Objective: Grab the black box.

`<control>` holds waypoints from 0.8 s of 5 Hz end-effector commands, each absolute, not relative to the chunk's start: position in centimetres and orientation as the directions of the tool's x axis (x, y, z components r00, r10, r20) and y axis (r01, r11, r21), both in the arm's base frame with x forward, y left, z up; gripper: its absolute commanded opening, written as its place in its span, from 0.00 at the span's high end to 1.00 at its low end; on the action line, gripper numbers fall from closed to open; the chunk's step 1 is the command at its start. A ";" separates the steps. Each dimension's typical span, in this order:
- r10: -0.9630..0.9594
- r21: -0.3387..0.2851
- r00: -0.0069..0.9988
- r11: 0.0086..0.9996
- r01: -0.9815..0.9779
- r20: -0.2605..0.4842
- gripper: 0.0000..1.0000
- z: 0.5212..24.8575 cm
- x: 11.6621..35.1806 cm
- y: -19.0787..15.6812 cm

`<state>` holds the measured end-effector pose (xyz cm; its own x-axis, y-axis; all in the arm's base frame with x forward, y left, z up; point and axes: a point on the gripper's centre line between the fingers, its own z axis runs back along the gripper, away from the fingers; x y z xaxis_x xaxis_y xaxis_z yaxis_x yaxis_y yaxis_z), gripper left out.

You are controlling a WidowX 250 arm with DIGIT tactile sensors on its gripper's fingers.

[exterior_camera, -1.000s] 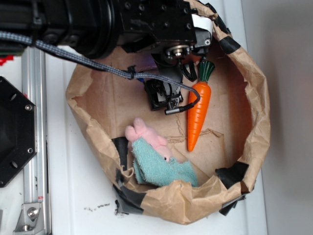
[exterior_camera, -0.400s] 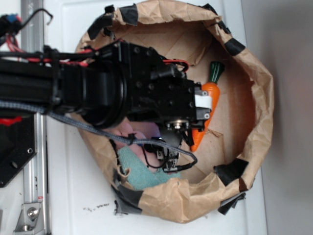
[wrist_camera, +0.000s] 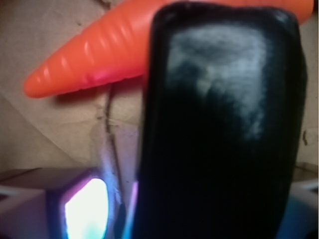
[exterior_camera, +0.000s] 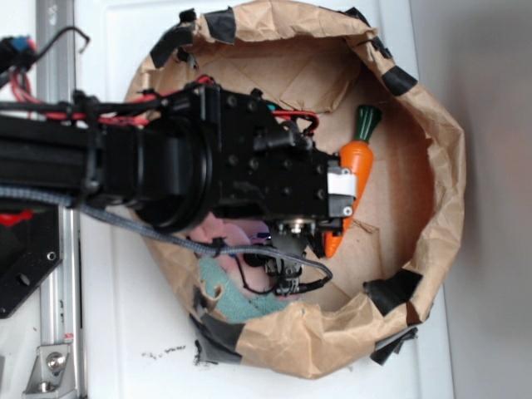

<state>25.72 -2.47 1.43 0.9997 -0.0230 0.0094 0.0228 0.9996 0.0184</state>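
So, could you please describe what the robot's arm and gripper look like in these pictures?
In the exterior view the arm is black and blocky, with a round motor housing and small screws on its faces. A white label sits at the wrist end. Red wires run along its top, and a grey braided cable trails underneath to a small black camera unit. The gripper itself is hidden beneath the arm.

I see black box [wrist_camera: 219, 124]: glossy, smooth, plastic-looking, pale sheen | carrot [wrist_camera: 94, 62]: orange, ribbed, slightly shiny plastic | bag [exterior_camera: 436, 166]: crumpled matt brown paper, patched with black tape [exterior_camera: 391, 293] | cloth [exterior_camera: 226, 298]: teal, fuzzy | arm [exterior_camera: 241, 170]: matt black | tabletop [exterior_camera: 125, 349]: smooth white
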 end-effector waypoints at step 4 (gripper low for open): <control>0.109 -0.154 0.979 0.985 -0.082 0.173 1.00 12.2 24.4 2.8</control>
<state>23.87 1.62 10.53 0.9897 0.0936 0.1085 -0.0749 0.9835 -0.1649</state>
